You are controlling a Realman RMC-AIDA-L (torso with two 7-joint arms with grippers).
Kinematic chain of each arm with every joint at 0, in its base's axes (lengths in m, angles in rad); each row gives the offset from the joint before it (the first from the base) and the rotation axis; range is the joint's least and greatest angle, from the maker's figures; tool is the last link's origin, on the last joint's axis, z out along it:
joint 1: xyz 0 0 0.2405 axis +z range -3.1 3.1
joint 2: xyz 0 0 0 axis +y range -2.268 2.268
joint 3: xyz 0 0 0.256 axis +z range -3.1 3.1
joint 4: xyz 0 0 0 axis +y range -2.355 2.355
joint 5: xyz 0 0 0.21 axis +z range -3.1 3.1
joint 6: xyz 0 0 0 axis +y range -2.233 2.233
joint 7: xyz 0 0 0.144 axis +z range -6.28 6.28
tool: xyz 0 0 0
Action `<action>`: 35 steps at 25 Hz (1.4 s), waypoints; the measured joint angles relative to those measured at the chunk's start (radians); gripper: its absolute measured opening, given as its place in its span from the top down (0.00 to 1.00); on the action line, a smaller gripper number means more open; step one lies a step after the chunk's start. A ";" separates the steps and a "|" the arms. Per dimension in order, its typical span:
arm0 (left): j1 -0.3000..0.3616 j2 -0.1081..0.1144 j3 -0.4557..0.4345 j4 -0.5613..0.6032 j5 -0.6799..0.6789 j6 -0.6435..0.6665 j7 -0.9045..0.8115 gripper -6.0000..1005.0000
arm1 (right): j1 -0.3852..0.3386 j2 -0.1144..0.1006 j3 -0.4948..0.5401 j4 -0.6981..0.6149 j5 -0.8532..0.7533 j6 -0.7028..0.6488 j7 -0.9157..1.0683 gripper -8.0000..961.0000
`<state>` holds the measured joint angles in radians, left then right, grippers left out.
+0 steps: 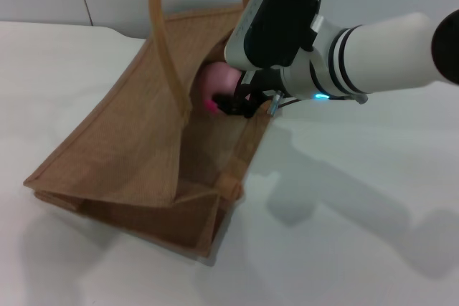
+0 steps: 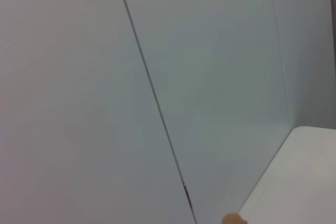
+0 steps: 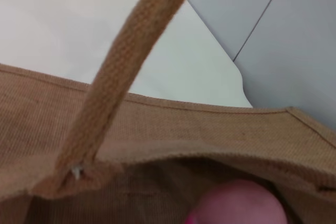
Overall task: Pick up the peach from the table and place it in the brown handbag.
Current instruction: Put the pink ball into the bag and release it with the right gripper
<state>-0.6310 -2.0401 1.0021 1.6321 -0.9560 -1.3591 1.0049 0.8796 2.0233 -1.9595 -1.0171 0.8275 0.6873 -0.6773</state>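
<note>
1. The right claw [image 1: 240, 102] was closed around the peach [image 1: 217, 80], holding it at the brown handbag's [image 1: 129, 155] open mouth.
2. The handbag sat on the desk [image 1: 344, 249], toward 9 o'clock of centre.
3. The left claw was out of sight.

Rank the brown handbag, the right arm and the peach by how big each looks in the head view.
1. brown handbag
2. right arm, nearer the camera, so its rank is unsure
3. peach, partly hidden by the right gripper

Peach [image 1: 216, 81] inside handbag [image 1: 136, 155] on table [image 1: 344, 249]
</note>
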 joint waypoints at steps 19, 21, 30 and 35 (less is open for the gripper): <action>-0.004 -0.002 0.051 0.002 -0.026 0.011 -0.006 0.87 | 0.003 0.007 -0.098 0.021 0.028 -0.117 -0.001 0.43; -0.004 -0.002 0.051 0.004 -0.027 0.011 -0.006 0.87 | 0.007 0.006 -0.107 0.033 0.054 -0.126 -0.013 0.43; -0.013 -0.002 0.054 0.005 -0.029 0.011 -0.008 0.87 | 0.029 0.007 -0.117 0.090 0.134 -0.146 -0.063 0.43; -0.011 -0.002 0.055 0.017 -0.048 0.011 -0.010 0.87 | 0.029 0.008 -0.123 0.093 0.156 -0.195 -0.065 0.43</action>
<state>-0.6418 -2.0418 1.0570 1.6494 -1.0044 -1.3483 0.9954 0.9091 2.0311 -2.0828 -0.9245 0.9838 0.4923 -0.7424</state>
